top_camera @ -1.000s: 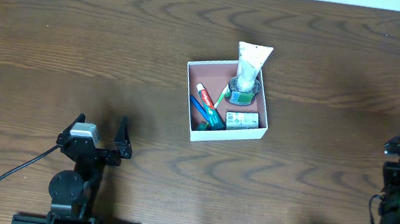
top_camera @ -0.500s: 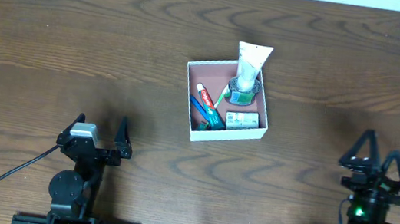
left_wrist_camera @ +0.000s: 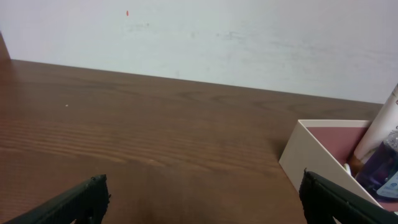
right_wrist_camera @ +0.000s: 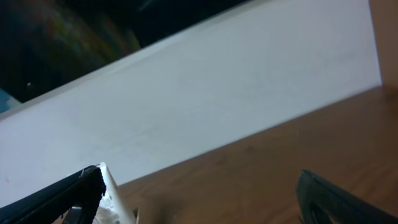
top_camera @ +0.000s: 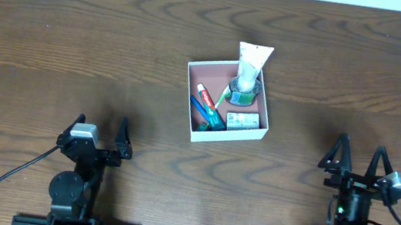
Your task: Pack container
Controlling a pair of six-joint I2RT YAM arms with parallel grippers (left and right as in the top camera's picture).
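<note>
The container [top_camera: 265, 108], a shallow white box with a reddish-pink inside, sits mid-table. It holds a white tube [top_camera: 251, 62] standing upright, a red-white toothpaste [top_camera: 207, 97], a blue toothbrush [top_camera: 202, 111] and a small green-white carton [top_camera: 242, 120]. My left gripper [top_camera: 101, 128] is open and empty at the front left, well apart from the box. Its wrist view shows the box's corner [left_wrist_camera: 317, 155] at the right. My right gripper [top_camera: 359, 154] is open and empty at the front right. The white tube's top [right_wrist_camera: 118, 196] shows at the lower left of the right wrist view.
Bare brown wood table [top_camera: 79, 34] lies all round the box. A white wall [left_wrist_camera: 217, 37] stands behind the table's far edge. A black cable [top_camera: 5, 180] runs from the left arm's wrist.
The right arm has swung left and down from the far right edge toward its rest pose at the front right. The left arm and the box's contents have not moved.
</note>
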